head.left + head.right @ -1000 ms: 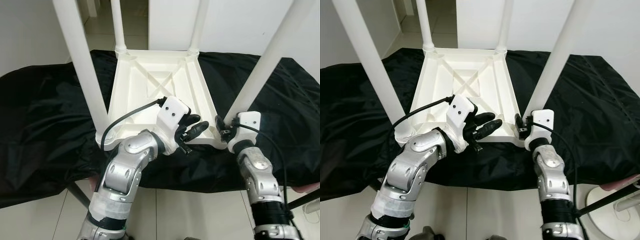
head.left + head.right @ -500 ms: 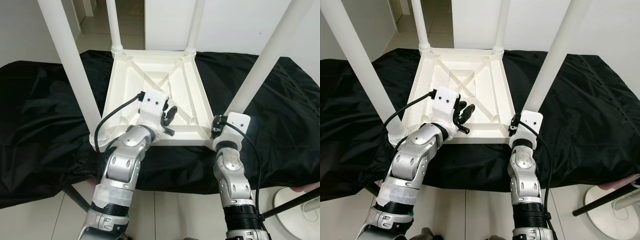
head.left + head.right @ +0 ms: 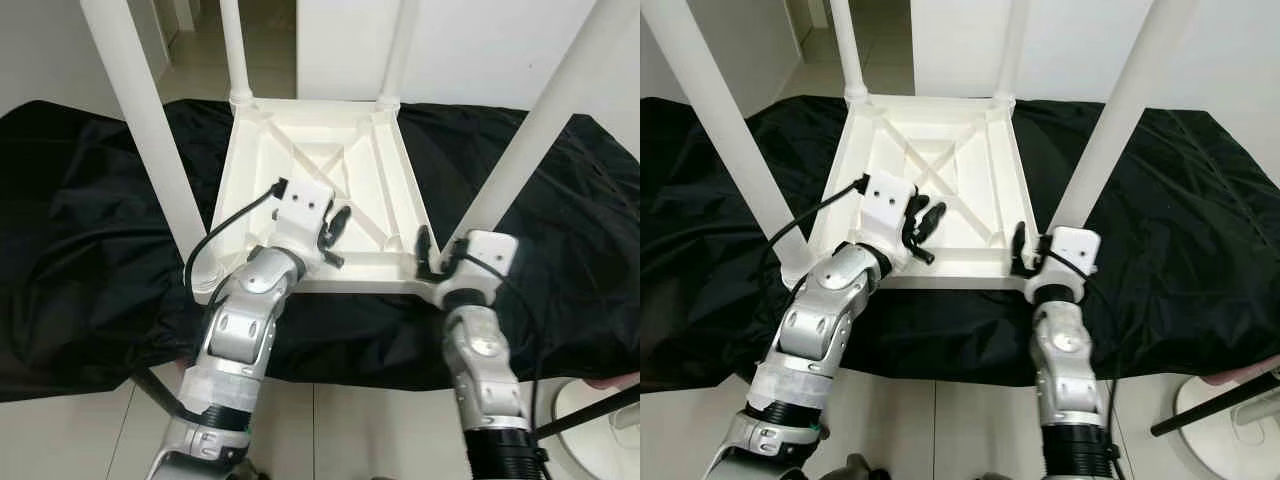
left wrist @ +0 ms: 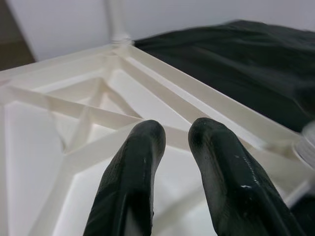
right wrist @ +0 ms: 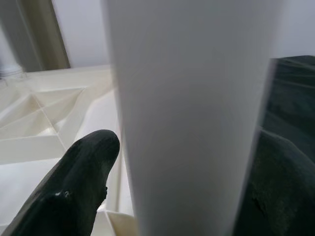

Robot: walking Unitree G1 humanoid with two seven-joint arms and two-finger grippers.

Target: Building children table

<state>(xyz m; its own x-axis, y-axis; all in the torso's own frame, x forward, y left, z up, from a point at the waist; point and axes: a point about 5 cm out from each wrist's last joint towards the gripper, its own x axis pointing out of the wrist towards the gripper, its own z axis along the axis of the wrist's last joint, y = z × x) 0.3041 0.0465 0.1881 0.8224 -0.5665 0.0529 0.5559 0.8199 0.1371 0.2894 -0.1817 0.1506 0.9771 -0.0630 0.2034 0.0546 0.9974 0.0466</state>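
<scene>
A white children's table (image 3: 300, 150) lies upside down on a black cloth, its four legs pointing up. My left gripper (image 3: 338, 222) hovers over the ribbed underside just inside the near edge, its fingers (image 4: 142, 147) almost together with nothing between them. My right gripper (image 3: 445, 250) is at the foot of the near right leg (image 3: 540, 130). In the right wrist view that leg (image 5: 192, 113) stands between the two black fingers (image 5: 83, 172), which are open around it. The near left leg (image 3: 140, 130) rises beside my left arm.
The black cloth (image 3: 90, 220) covers the whole work surface and hangs over its near edge. Two far legs (image 3: 237, 50) stand at the back corners. White walls and a doorway lie behind. A black pole (image 3: 1210, 400) and white round base (image 3: 1230, 420) stand on the tiled floor at right.
My left gripper has moved from the table's near edge in over the underside, and its spread fingers have drawn together. My right gripper stays at the near right leg. The camera shifted slightly.
</scene>
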